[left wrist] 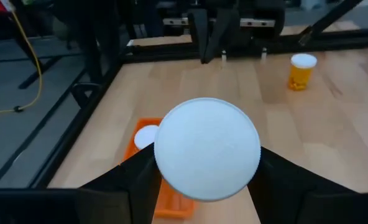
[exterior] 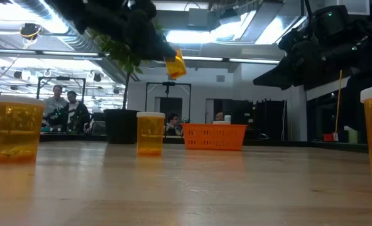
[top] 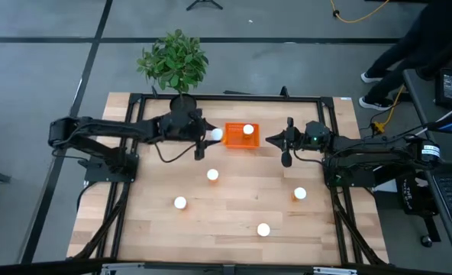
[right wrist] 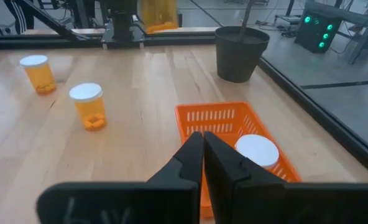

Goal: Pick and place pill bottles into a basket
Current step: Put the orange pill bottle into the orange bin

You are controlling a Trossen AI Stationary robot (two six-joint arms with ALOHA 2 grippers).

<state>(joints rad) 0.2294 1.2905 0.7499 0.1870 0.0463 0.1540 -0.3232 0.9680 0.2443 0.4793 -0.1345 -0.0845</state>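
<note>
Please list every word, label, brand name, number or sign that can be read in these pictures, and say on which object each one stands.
There is no readable text in any view.
The pill bottles show plain white caps and orange bodies, with no label visible.
The basket carries no lettering.
The plant pot is plain and dark.
The device with green lights shows only lights, no readable marking.

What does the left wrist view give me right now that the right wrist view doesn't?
Only the left wrist view: the white cap of the pill bottle in the left gripper, turned toward the camera, over the near end of the small bright-orange plastic basket.
Only the right wrist view: the dark plant pot and two standing bottles.
Both: one bottle's white cap inside the basket.
</note>
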